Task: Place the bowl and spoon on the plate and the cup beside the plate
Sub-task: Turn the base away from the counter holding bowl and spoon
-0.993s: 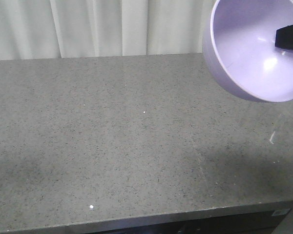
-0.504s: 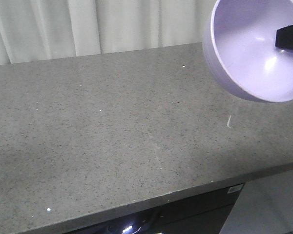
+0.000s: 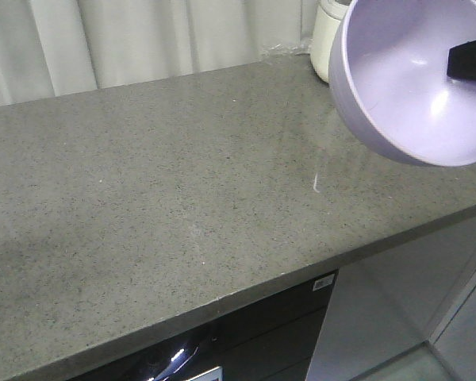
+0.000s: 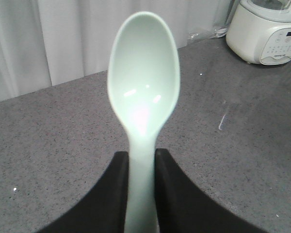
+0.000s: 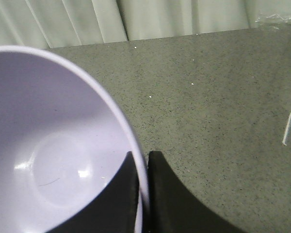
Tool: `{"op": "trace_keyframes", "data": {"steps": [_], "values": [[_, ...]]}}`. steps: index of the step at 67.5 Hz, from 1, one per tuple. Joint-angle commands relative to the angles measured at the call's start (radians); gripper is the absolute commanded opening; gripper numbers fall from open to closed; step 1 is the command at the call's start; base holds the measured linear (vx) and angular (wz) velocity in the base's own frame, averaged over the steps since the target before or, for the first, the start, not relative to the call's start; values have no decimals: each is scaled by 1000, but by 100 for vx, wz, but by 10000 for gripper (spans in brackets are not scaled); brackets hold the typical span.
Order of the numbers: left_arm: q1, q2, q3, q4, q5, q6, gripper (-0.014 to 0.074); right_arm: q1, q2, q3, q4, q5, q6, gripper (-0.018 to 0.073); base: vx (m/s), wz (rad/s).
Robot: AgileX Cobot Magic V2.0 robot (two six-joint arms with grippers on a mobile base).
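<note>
The lavender bowl [image 3: 412,87] hangs in the air at the front view's upper right, tilted toward the camera. My right gripper [image 5: 142,167] is shut on its rim [image 5: 136,155], one finger inside and one outside; a black finger [image 3: 470,59] shows inside the bowl. The pale mint-green spoon [image 4: 143,87] points away from the left wrist camera, head up, above the counter. My left gripper [image 4: 141,167] is shut on its handle. The plate and the cup are out of view.
A grey speckled counter [image 3: 159,198] fills the views, with its front edge [image 3: 301,274] running lower right. A white kitchen appliance [image 4: 269,31] stands at the far right near the curtain. A small white scrap [image 3: 315,182] lies on the counter. Dark cabinet fronts sit below.
The whole scene has swung leftward in the front view: the counter's right end and the white appliance have come into sight. The bowl stays fixed in the frame, still held.
</note>
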Motion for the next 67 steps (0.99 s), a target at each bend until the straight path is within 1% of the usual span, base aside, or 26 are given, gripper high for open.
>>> {"op": "trace_keyframes", "data": {"steps": [1,28,67], "values": [[-1,-15,-22,-39,-72,0,-6,-5,-14,-32,48,-45,-6,-6,-3,-21],[-1,-15,-22,-39,-72,0,-6,-5,-14,-32,48,-45,-6,-6,-3,-24],[-1,-15,-22,-39,-72,0,-6,-5,-14,-32,48,-45,-6,-6,-2,-34]]}}
